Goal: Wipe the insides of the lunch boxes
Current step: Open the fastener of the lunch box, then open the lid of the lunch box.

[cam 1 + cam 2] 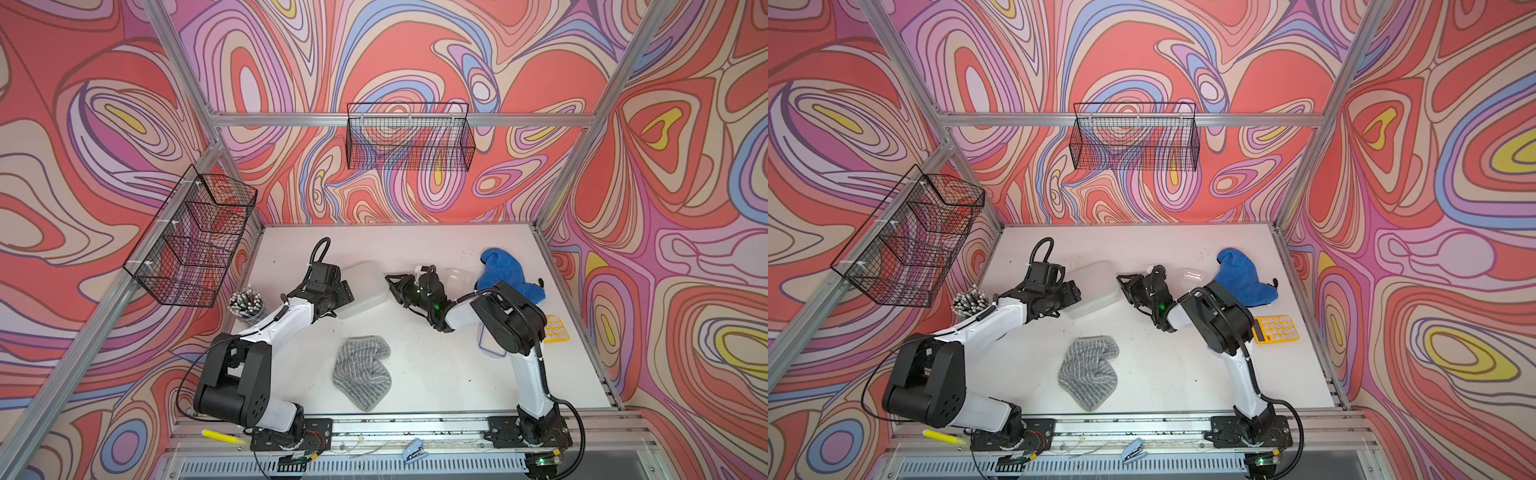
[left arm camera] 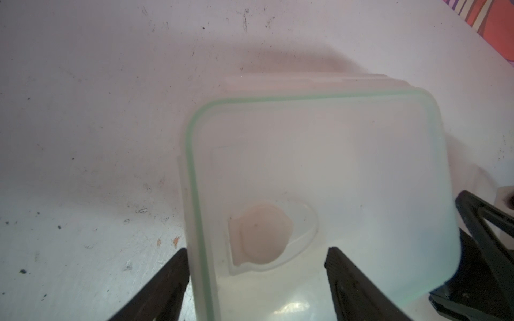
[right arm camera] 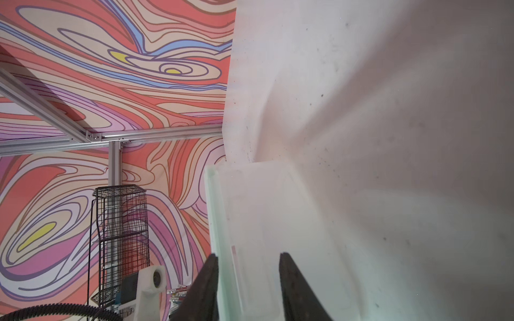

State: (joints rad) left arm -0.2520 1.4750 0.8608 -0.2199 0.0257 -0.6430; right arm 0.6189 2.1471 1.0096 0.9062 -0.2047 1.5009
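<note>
1. Large lunch box (image 1: 365, 286): clear plastic tub with its green-rimmed lid (image 2: 319, 166) still on. It lies on the bench (image 1: 436, 365) between the two hands. Judged light, stiff, smooth and rather slippery, and the thin walls would likely flex if squeezed mid-span. The best purchase looks to be the rim or a lid edge near a corner.
2. Small lunch box (image 1: 457, 276): clear tub just behind the right hand, apparently lidless. I expect the same handling. It looks light enough to skate under a wipe, so it would want steadying.
3. Left hand (image 2: 257, 251): jaws wide apart, straddling a corner of the lid. One finger (image 2: 172, 278) is outside the green rim and the other is over the lid top. Nothing looks pinched.
4. Right hand (image 3: 247, 254): rolled on its side at the box's opposite end. The jaws are partly closed with the lid edge and wall between them. Cannot tell whether they clamp.
5. Arms: both reach forward from the near rail. The forearms angle inward so the hands face each other across the box.
6. Farther out: grey cloth (image 1: 361, 372) lies back toward the arm bases, touched by neither hand. Blue cloth (image 1: 509, 274) lies beyond the small box, on the right hand's outer side.
</note>
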